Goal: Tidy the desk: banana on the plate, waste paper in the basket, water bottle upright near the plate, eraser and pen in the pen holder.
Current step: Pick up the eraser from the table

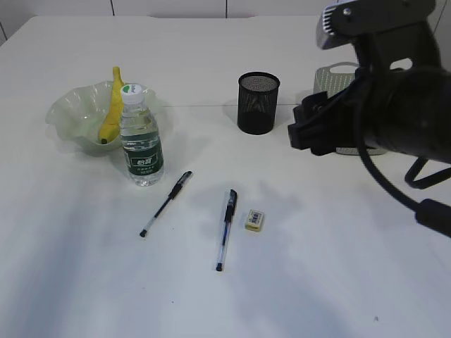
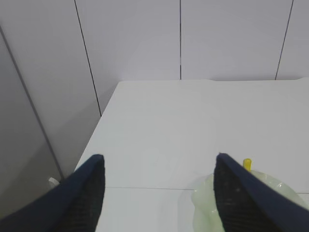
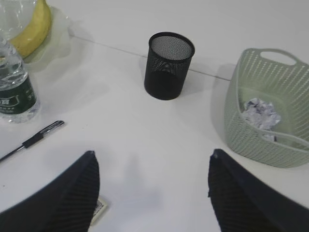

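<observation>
Right tool [image 3: 152,193] hangs open and empty over the counter [image 1: 317,282], eraser [image 1: 254,220] peeking at its 7 o'clock, so right arm is nearer. Pen [image 1: 225,229] beside it runs 12-to-6; pen holder [image 1: 258,103] at 12. Left tool [image 2: 159,193] open, empty, by the plate [image 2: 270,188].

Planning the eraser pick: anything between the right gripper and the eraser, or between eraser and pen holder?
Nothing visible. The right gripper is open above the eraser, and bare table lies from it to the pen holder; the nearest pen lies beside it.
</observation>
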### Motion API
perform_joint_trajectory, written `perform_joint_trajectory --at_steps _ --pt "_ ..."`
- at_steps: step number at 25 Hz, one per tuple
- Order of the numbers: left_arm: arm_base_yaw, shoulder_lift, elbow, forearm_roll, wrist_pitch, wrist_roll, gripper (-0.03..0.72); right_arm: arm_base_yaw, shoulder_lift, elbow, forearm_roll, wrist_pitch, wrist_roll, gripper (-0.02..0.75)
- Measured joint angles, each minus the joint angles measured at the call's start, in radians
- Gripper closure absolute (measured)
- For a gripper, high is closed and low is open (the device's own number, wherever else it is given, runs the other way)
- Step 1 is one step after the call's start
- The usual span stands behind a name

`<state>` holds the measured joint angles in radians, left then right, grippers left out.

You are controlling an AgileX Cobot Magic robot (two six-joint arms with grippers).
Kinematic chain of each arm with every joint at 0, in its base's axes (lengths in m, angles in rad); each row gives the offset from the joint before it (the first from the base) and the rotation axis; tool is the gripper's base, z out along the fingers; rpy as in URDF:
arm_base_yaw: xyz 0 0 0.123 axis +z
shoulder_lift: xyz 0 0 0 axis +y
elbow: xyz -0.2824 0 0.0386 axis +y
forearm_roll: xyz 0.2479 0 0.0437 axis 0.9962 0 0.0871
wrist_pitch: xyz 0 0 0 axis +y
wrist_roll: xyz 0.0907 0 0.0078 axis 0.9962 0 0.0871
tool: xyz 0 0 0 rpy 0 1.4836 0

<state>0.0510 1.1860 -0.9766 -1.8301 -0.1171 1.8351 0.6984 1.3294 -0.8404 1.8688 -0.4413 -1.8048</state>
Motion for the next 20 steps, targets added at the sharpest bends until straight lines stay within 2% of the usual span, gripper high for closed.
perform_joint_trajectory --at_steps 9,20 --pt "0.000 0.000 0.000 0.000 0.000 0.000 0.192 0.000 0.128 0.000 -0.008 0.140 0.009 0.210" --pt "0.000 0.000 0.000 0.000 0.001 0.000 0.192 0.000 0.212 0.000 -0.014 0.169 -0.082 0.210"
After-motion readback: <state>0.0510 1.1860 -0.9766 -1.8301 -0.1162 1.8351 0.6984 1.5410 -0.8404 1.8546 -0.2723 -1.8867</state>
